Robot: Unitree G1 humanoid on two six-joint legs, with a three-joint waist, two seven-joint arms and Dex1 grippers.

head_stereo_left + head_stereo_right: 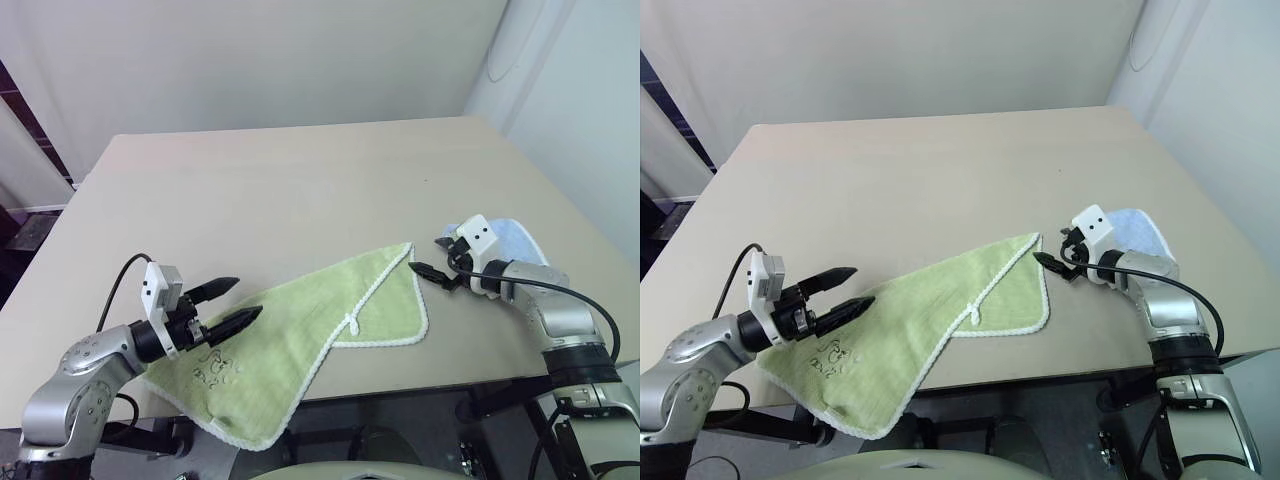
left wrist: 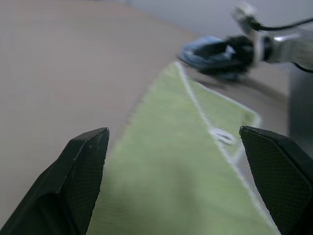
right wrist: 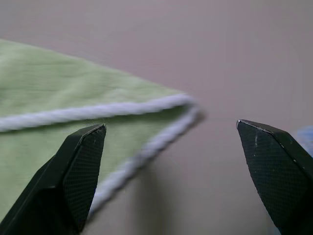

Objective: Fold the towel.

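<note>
Towel (image 1: 330, 320) between both grippers — left gripper (image 1: 232, 305), right gripper (image 1: 432, 270) — jaws wide, empty.

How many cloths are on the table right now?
2. The green towel lies partly folded near the table's front edge, one corner hanging over it. A smaller light blue cloth lies to its right, under the right arm and partly hidden by it.

Both grippers (image 1: 225, 305) (image 1: 432, 270) wide open — empty.
</note>
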